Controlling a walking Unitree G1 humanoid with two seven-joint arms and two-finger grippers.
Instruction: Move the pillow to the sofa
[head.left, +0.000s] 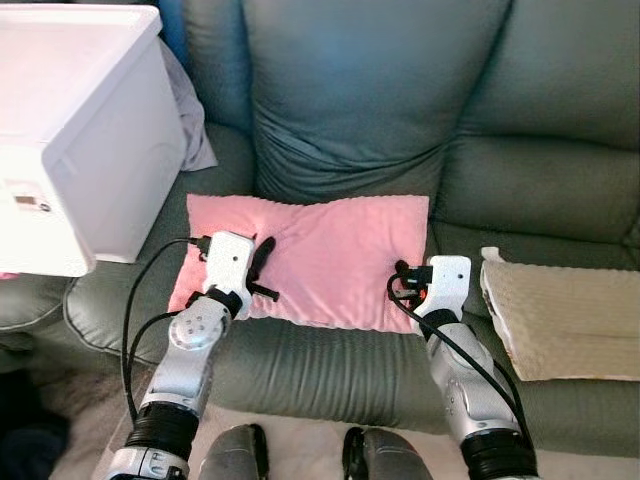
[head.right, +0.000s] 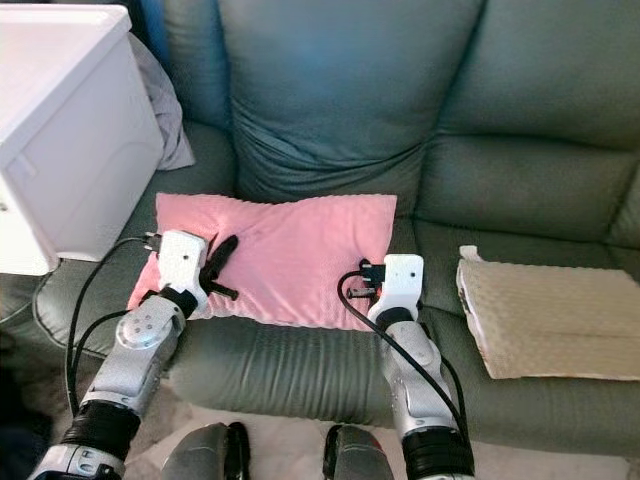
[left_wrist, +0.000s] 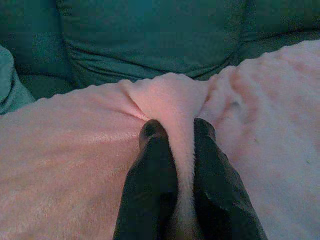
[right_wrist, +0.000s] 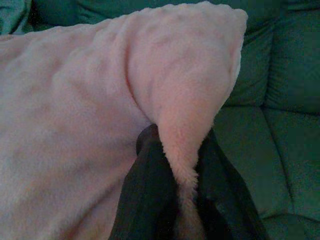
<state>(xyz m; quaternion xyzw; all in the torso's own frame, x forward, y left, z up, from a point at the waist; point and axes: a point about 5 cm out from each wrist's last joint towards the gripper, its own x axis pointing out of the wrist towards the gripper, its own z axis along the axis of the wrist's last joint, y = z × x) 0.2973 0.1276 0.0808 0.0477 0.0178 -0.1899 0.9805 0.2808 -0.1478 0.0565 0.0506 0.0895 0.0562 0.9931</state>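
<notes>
- Both grippers pinch pillow fabric: left gripper (left_wrist: 177, 131) clenched on a raised fold, right gripper (right_wrist: 180, 137) grasping the edge near a corner.
- Pink pillow (head.left: 320, 255) is held above the green sofa (head.left: 370, 110) seat.
- White box (head.left: 70, 130) is cut off at the left edge.

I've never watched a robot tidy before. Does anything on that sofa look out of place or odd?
Nothing damaged. The pillow is held above the sofa, bunched where the left gripper and right gripper pinch it. A white box perches on the armrest.

The white box (head.left: 75, 130) is cut off by the picture's edge, and the beige cushion (head.left: 570, 315) seemingly likewise.
</notes>
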